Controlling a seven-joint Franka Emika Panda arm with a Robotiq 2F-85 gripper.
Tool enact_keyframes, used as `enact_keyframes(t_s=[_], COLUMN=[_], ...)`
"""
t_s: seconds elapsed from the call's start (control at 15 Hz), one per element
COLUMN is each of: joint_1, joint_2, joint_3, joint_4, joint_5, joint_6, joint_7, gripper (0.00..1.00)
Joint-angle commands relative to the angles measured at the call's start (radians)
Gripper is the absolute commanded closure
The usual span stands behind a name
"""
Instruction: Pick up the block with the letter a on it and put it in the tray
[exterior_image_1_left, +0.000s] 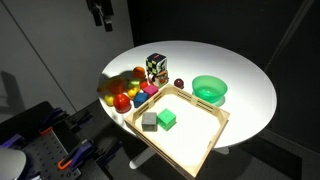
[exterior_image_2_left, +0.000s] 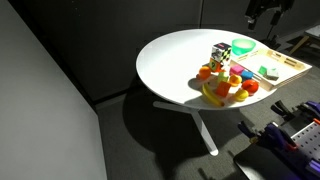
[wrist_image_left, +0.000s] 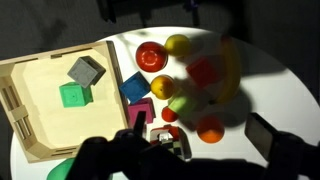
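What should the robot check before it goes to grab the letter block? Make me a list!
1. Open, empty end effector: ok.
2. Upright letter block on another block, top uncovered: ok.
3. Finger room around the letter block: cannot tell; toys sit close.
4. Height: not ok; the end effector hangs high above the table.
5. Bare room in the tray beside the grey cube and green cube: ok.
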Motion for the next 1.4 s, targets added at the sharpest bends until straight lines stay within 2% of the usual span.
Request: enact_keyframes(t_s=[0.0,0.4,0.93,1.33], joint_1=[-0.036,-0.058,-0.05,-0.033], joint_2=[0.009,0.042,0.113,0.156], joint_3=[-0.024,-0.04,-0.053,-0.074], joint_4=[-0.015,-0.016,0.024,0.047], joint_5=[-0.054,-0.089,-0.064,-0.005], joint_6=[0.085,0.164,0.173,0.159], joint_7=[0.017,0.018,-0.01,-0.202], gripper=[0.0,0.0,0.0,0.0])
